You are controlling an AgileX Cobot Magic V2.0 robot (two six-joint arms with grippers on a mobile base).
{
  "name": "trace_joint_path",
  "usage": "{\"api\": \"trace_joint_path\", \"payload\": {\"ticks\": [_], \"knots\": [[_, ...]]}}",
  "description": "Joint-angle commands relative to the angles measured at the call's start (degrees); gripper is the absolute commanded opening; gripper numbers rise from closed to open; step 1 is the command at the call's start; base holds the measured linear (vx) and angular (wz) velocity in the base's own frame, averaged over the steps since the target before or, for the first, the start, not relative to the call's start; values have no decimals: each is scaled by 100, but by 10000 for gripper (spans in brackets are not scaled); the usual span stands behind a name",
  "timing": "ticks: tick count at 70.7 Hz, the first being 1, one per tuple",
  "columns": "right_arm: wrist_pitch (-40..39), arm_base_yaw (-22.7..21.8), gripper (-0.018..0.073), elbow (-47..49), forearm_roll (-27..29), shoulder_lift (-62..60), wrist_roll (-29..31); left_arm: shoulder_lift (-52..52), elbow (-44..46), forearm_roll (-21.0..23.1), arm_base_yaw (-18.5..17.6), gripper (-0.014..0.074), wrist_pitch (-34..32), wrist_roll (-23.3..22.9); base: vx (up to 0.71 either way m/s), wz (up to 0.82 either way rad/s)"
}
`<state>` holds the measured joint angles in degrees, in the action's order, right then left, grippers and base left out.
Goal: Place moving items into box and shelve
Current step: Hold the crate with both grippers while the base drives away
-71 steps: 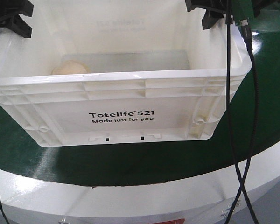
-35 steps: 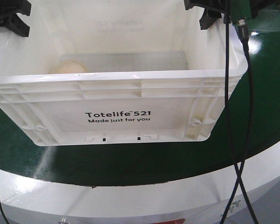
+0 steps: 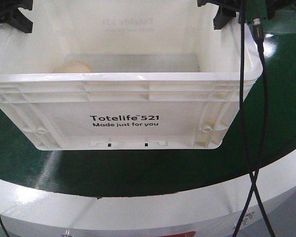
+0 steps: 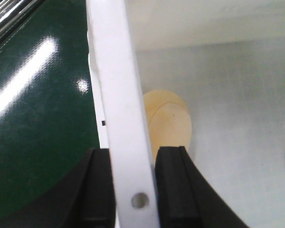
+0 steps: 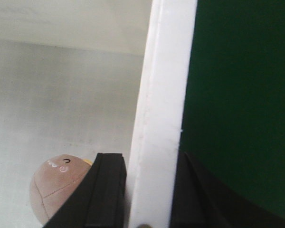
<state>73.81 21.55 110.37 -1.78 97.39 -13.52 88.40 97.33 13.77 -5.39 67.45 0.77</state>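
Over the green table (image 3: 138,173) is the white box (image 3: 126,123), with a tan round thing (image 3: 73,66) and a soft toy (image 5: 57,187) inside, and farther back the left gripper (image 4: 135,185) and right gripper (image 5: 149,190) each squeeze a side wall, holding it up off the table.

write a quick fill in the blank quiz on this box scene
1. The box is printed Totelife ___.
2. Under it is a dark ___ surface.
3. Its side walls are clamped by ___ hands, the left hand and the right hand.
4. The plush toy lies ___ the box.
Missing words: 521; green; two; inside.
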Motion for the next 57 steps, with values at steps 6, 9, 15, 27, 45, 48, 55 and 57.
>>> {"api": "trace_joint_path", "payload": {"ticks": [6, 9, 15, 27, 45, 48, 55, 57], "knots": [[-180, 187, -4, 264, 1287, -338, 7, -317, 247, 1685, -224, 0, -720, 20, 0, 0], [-180, 187, -4, 264, 1287, -338, 7, -317, 247, 1685, -224, 0, -720, 20, 0, 0], [-180, 187, -4, 264, 1287, -338, 7, -317, 247, 1685, -224, 0, -715, 24, 0, 0], [-180, 187, -4, 264, 1281, -338, 7, -317, 247, 1685, -224, 0, -715, 24, 0, 0], [-180, 187, -4, 264, 1281, -338, 7, -317, 247, 1685, -224, 0, -709, 24, 0, 0], [-180, 187, -4, 264, 1281, -338, 7, -317, 247, 1685, -224, 0, -709, 24, 0, 0], [-180, 187, -4, 264, 1281, -338, 7, -317, 247, 1685, -224, 0, -709, 24, -1, 1], [-180, 187, -4, 264, 1274, -338, 7, -317, 247, 1685, -224, 0, -709, 24, -3, 0]]}}
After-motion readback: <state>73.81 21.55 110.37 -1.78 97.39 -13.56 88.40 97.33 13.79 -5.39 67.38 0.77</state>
